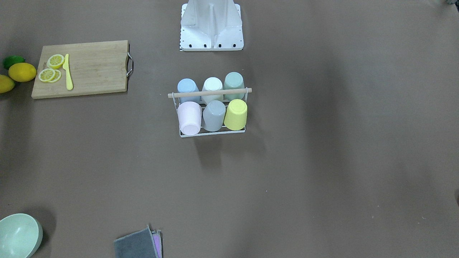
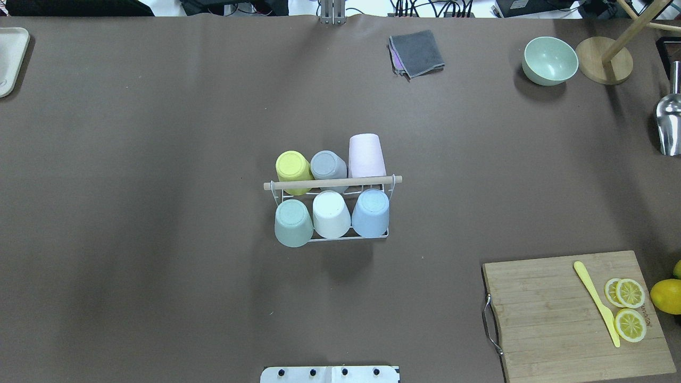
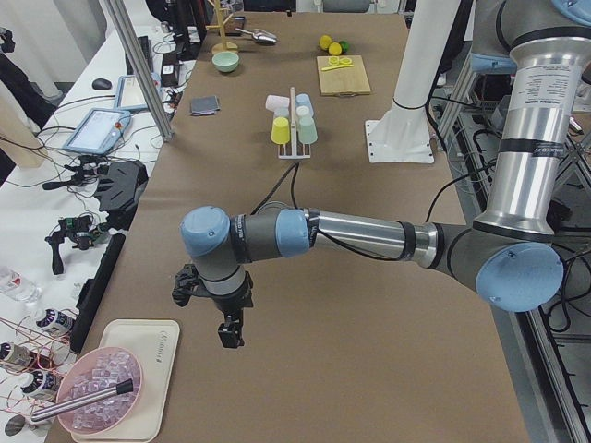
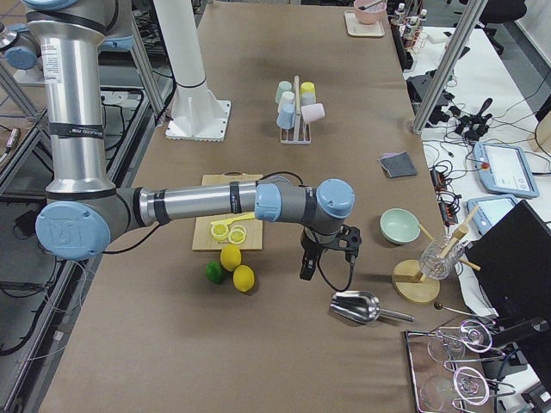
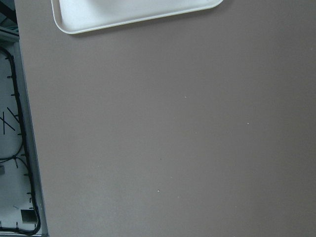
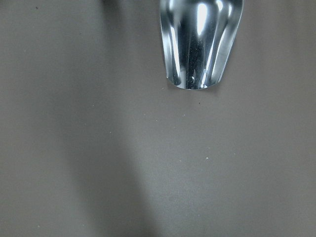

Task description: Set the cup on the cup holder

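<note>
The cup holder is a white wire rack with a light wooden rod across the top. It stands at the middle of the brown worktop.

It carries six inverted cups. In the row away from the robot:
- yellow cup
- grey cup
- pink cup, leaning outward

In the row nearer the robot:
- green cup
- white cup
- blue cup

The left fingers hang near a white tray. The right fingers hang near a metal scoop. How far either pair is open cannot be told.

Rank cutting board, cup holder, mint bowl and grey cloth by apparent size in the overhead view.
1. cutting board
2. cup holder
3. mint bowl and grey cloth: look alike, not ranked.
</note>
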Action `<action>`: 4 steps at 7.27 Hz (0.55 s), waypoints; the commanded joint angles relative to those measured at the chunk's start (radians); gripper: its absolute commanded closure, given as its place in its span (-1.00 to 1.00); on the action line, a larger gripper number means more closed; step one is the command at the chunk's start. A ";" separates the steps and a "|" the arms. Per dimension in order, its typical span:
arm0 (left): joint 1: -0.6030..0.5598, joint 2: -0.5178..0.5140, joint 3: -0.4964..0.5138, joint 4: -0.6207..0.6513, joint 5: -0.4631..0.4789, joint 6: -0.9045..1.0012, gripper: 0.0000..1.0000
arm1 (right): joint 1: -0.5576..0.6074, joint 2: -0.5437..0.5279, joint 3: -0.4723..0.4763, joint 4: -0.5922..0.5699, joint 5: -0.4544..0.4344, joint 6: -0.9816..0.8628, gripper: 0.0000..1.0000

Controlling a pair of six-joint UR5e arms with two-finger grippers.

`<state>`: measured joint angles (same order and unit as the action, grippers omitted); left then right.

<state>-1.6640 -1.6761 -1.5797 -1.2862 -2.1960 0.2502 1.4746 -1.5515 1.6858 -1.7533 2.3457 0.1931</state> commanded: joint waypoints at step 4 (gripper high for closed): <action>0.021 0.058 0.011 0.108 -0.042 -0.005 -0.93 | 0.003 0.001 0.003 0.000 0.001 0.000 -0.99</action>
<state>-1.6521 -1.6235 -1.5650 -1.2282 -2.2301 0.2453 1.4769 -1.5509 1.6882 -1.7533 2.3464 0.1921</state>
